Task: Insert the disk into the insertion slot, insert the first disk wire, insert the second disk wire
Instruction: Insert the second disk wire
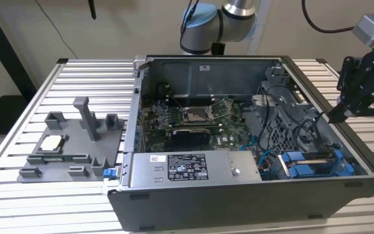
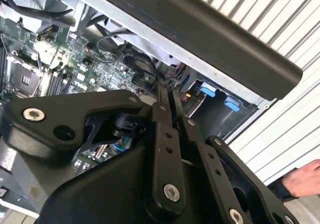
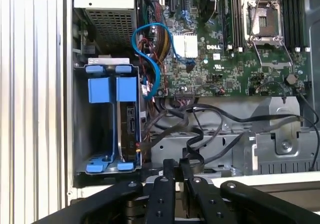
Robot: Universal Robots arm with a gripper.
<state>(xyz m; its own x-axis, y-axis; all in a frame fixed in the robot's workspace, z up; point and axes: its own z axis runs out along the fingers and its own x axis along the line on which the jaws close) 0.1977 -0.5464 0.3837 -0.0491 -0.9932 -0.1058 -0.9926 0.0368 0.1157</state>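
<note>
The insertion slot (image 3: 80,134) is a grey metal bay in the open PC case, at the front of the exterior view's right. Two blue-fronted carriers stand in it side by side. The one nearer the motherboard holds the disk (image 3: 129,126), a flat dark-sided body seated in the slot, and its blue frame (image 1: 317,165) shows in the exterior view. A blue wire (image 3: 151,59) loops from the board toward the bay, and black cables (image 3: 210,119) lie beside it. My gripper (image 1: 338,116) hangs over the case's wall, apart from the bay. Its fingers (image 2: 162,109) are shut on a black cable.
A labelled silver power-supply box (image 1: 194,168) fills the case's front. The motherboard (image 1: 194,117) lies behind it. A grey fixture (image 1: 70,146) with small parts sits on the slatted table at the exterior view's left. A person's hand (image 2: 305,181) rests outside the case.
</note>
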